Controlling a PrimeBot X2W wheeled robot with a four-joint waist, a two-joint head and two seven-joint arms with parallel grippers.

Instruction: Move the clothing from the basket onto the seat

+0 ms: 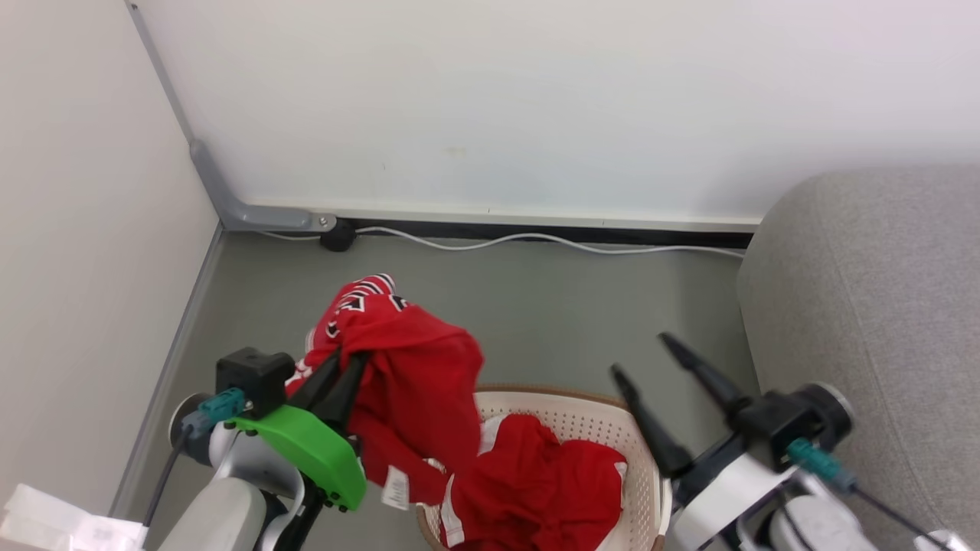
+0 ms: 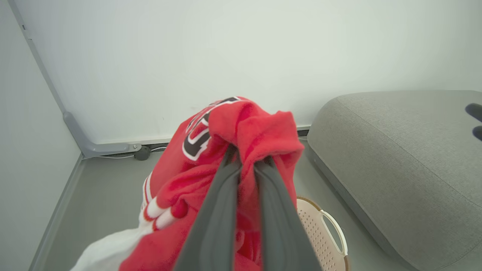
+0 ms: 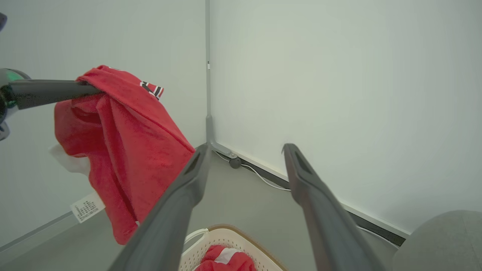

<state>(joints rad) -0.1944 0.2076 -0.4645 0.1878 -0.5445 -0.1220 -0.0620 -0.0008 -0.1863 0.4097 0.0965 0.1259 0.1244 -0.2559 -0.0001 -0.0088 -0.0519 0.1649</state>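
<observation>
We see soft, fleecy cloth in the clothing, matt perforated plastic in the basket, coarse grey weave on the seat

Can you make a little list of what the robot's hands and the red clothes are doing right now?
left gripper: jaws shut on the raised garment, held up in the air
right gripper: jaws open, holding nothing
basket: on the floor, second garment inside
sofa: no clothes on the part in view
</observation>
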